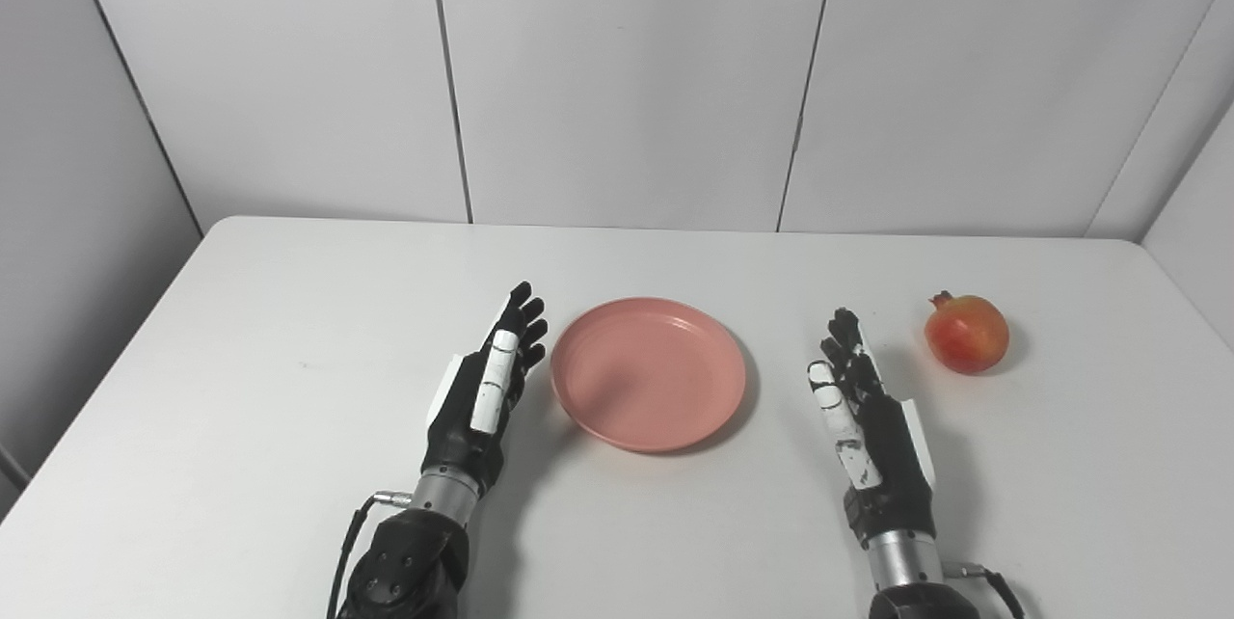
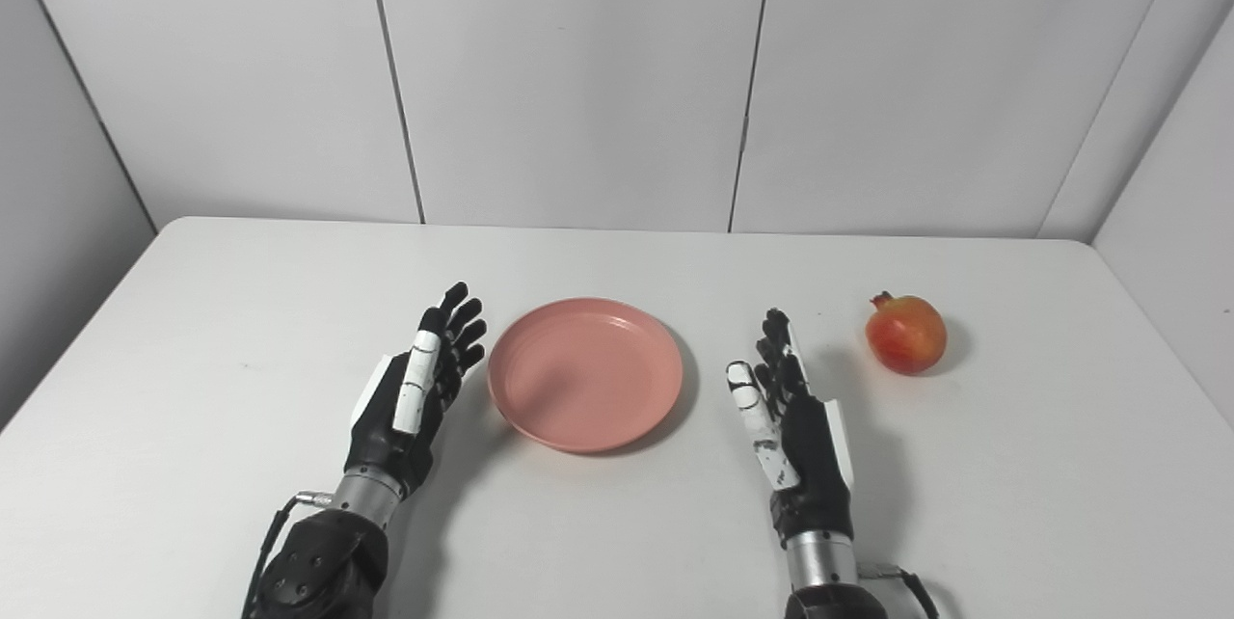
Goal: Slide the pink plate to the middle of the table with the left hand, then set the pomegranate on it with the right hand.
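The pink plate lies flat near the middle of the white table, empty. My left hand is open, edge-on, just left of the plate's rim, with a narrow gap or a light touch that I cannot tell apart. My right hand is open and empty, to the right of the plate. The red pomegranate rests on the table a short way to the right of and beyond the right hand's fingertips, apart from it.
Grey wall panels close the table's far edge and both sides. The table's far edge runs behind the pomegranate.
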Controlling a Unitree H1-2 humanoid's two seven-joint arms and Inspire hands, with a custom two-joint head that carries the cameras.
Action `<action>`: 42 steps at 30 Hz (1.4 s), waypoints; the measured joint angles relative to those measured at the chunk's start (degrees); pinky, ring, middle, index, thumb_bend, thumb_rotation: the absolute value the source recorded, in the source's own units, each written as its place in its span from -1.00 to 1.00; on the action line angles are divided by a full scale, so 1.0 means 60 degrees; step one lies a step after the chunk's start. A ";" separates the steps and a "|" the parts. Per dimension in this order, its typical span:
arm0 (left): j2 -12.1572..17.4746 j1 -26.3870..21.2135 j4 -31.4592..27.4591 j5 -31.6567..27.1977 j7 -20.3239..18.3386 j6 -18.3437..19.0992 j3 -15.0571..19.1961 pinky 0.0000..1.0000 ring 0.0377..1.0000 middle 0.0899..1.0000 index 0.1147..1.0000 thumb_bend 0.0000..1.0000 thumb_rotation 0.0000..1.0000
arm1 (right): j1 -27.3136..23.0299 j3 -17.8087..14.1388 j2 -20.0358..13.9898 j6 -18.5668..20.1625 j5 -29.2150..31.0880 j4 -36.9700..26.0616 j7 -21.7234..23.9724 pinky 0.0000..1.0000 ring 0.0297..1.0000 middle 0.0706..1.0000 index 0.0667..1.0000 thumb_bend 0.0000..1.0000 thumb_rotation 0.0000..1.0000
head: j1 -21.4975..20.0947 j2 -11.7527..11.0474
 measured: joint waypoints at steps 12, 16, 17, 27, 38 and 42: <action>-0.0101 0.0241 -0.0060 -0.0204 -0.0088 -0.0023 0.0054 0.84 0.88 0.89 0.88 0.38 0.95 | -0.0137 0.0344 0.0039 0.0414 -0.0349 -0.0129 0.0000 1.00 1.00 1.00 1.00 0.46 0.80 | -0.0221 0.0073; -0.0093 0.0240 -0.0045 -0.0166 -0.0087 -0.0023 0.0034 0.88 0.89 0.89 0.88 0.40 0.98 | -0.0145 0.0353 0.0038 0.0424 -0.0362 -0.0182 -0.0001 1.00 1.00 1.00 1.00 0.47 0.80 | -0.0148 0.0117; -0.0093 0.0240 -0.0045 -0.0154 -0.0084 -0.0023 0.0033 0.88 0.89 0.90 0.89 0.40 0.98 | -0.0145 0.0356 0.0038 0.0440 -0.0367 -0.0186 -0.0002 1.00 1.00 1.00 1.00 0.47 0.79 | -0.0148 0.0117; 0.0011 0.0142 -0.0043 -0.0018 -0.0082 -0.0021 0.0049 1.00 1.00 1.00 1.00 0.38 1.00 | -0.0144 0.0346 0.0041 0.0515 -0.0375 -0.0216 -0.0007 1.00 1.00 1.00 1.00 0.48 0.77 | 0.0043 0.0103; 0.0039 -0.0527 0.0602 0.0358 0.0336 -0.0329 0.0396 0.97 1.00 1.00 1.00 0.37 1.00 | -0.0144 0.0335 0.0098 0.0527 -0.0283 -0.0215 -0.0009 1.00 1.00 1.00 1.00 0.47 0.80 | 0.0160 0.0059; 0.0030 -0.0893 0.1147 0.0657 0.0504 -0.0435 0.0355 0.98 1.00 1.00 1.00 0.38 1.00 | -0.0143 0.0308 0.0098 0.0568 -0.0273 -0.0224 -0.0010 1.00 1.00 1.00 1.00 0.47 0.77 | 0.0160 0.0132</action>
